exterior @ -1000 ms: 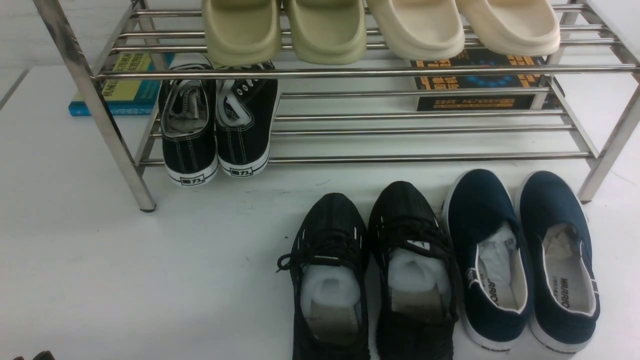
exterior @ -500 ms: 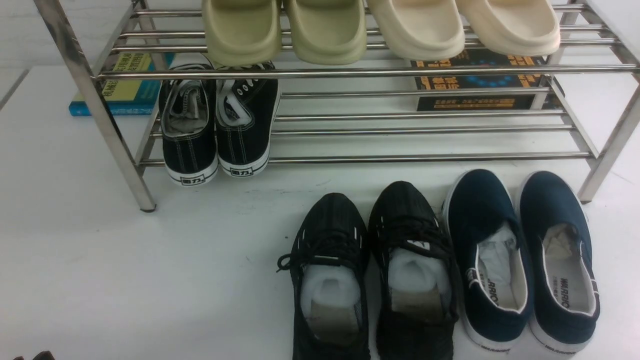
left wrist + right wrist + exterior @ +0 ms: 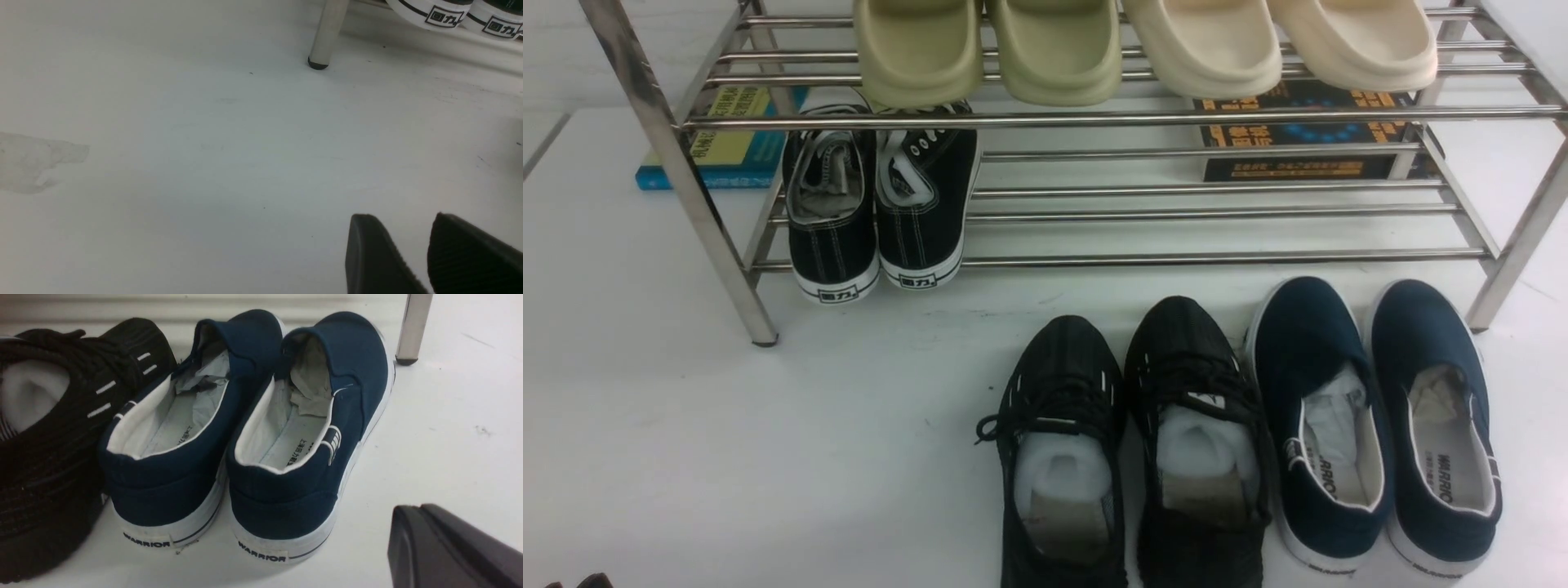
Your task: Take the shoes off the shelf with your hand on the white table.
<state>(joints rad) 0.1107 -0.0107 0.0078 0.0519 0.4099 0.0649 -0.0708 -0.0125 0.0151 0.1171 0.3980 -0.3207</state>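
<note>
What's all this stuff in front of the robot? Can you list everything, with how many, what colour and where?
navy slip-on shoes: one pair, navy with white soles, on the white table in front of the shelf, right side
black mesh sneakers: one pair, black, on the table just left of the navy pair
black lace-up sneakers: one pair, black with white stitching, lower tier, left end
green slippers: one pair, pale green, upper tier
cream slippers: one pair, cream, upper tier, right of the green ones
books: two, one yellow and blue, one dark, on the table behind the shelf
shelf: one, chrome, two tiers
white table: one, white
left gripper: black, slightly open, empty
right gripper: black, shut, empty, near the navy shoes
</note>
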